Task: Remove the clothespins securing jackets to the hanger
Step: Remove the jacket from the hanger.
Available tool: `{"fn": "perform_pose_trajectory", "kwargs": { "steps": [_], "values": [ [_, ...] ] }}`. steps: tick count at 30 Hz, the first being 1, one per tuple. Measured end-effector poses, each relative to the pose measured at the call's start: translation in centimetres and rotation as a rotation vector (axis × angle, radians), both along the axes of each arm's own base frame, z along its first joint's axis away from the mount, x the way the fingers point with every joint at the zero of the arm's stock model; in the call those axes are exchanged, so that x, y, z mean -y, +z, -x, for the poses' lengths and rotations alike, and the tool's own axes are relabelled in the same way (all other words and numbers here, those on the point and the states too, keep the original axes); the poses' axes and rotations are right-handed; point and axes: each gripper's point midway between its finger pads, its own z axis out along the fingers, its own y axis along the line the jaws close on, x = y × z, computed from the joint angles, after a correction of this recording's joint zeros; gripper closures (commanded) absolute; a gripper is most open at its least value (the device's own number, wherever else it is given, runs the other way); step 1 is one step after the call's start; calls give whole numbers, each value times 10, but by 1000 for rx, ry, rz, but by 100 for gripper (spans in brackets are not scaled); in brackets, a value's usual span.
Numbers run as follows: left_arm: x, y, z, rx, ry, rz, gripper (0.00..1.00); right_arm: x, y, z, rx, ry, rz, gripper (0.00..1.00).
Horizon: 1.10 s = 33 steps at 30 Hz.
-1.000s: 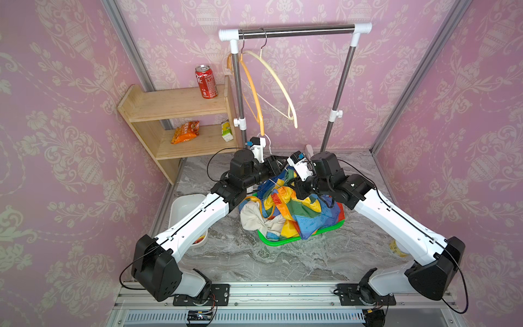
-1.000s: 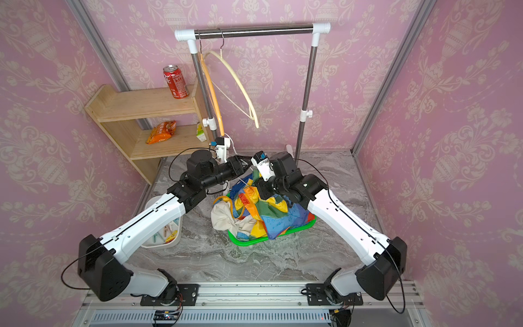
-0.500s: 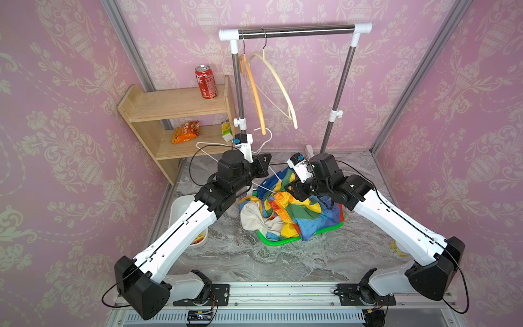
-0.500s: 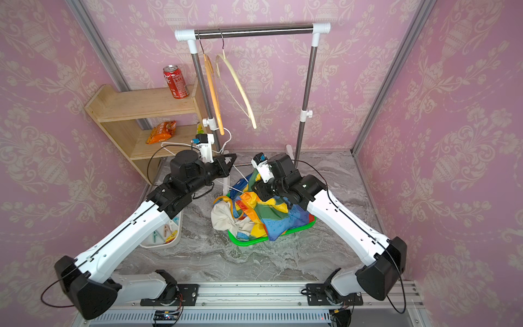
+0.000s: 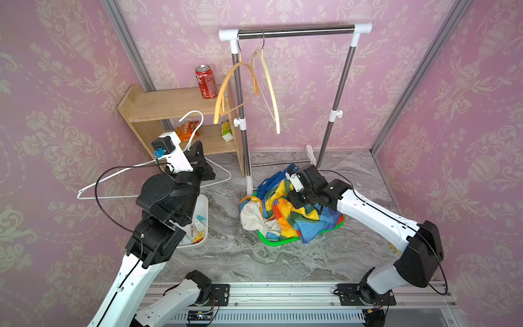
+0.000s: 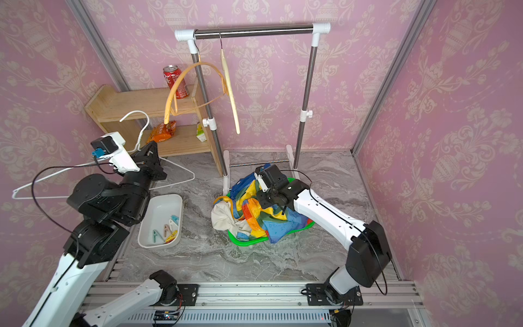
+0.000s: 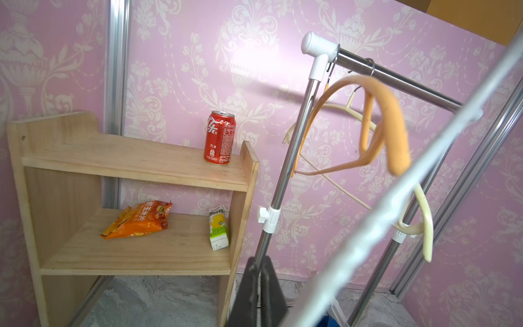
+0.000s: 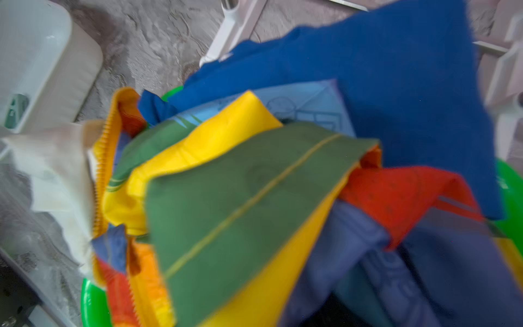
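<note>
- Near left on the bench (image 5: 254, 254), a white tray (image 6: 161, 209) has the clothespins (image 6: 167, 229) lying loose in it.
- Middle: the jackets (image 5: 285, 209) are heaped in a green basket (image 5: 276, 242), rainbow one on top, blue one at the far side. The right pincer (image 5: 295, 199) is nose-down on the pile; can't tell how wide it is.
- Further back on the left, the left pincer (image 5: 198, 147) is up in the air, clamped on a white wire hanger (image 7: 396, 203).
- Far: a rack (image 5: 294, 28) with two wooden hangers (image 5: 235, 82), and a shelf (image 5: 169, 104) with a red can (image 5: 205, 85).
</note>
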Motion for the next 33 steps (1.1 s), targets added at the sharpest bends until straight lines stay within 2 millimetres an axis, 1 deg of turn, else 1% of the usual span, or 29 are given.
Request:
{"fn": "perform_pose_trajectory", "kwargs": {
  "steps": [2, 3, 9, 10, 12, 15, 17, 20, 21, 22, 25, 28, 31, 33],
  "values": [
    [-4, 0, 3, 1, 14, -9, 100, -2, -32, 2, -42, -17, 32, 60],
    [-5, -1, 4, -4, 17, -14, 100, -4, -45, 2, -54, -26, 44, 59],
    [-4, -8, 2, -39, 21, -40, 100, -17, -100, -12, -86, -102, 52, 57],
    [-4, -7, 1, -45, 21, -43, 100, -20, -104, -15, -89, -111, 47, 57],
    [-4, 0, 1, -46, 21, -43, 100, -31, -104, -27, -70, -131, 10, 56],
    [-4, 9, 2, -33, 21, -36, 100, -44, -103, -41, -38, -158, -54, 47],
    [-6, 10, 5, -28, 21, -38, 100, -49, -100, -45, -32, -172, -73, 40],
    [-7, 11, 7, -23, 23, -47, 100, -55, -89, -45, -27, -176, -84, 23],
    [-7, 12, 8, -21, 24, -49, 100, -57, -86, -42, -27, -172, -77, 4],
    [-8, 12, 8, -18, 24, -52, 100, -57, -83, -40, -26, -172, -69, 0],
    [-8, 15, 9, -8, 27, -66, 100, -57, -63, -28, -18, -157, -21, 0],
    [-8, 17, 9, 2, 29, -81, 100, -46, -29, -17, 8, -150, 54, 0],
    [-7, 18, 9, 10, 32, -98, 100, -37, 28, -14, 87, -150, 91, 0],
    [-7, 18, 8, 14, 34, -108, 100, -37, 76, -15, 175, -129, 83, 0]
  ]
}}
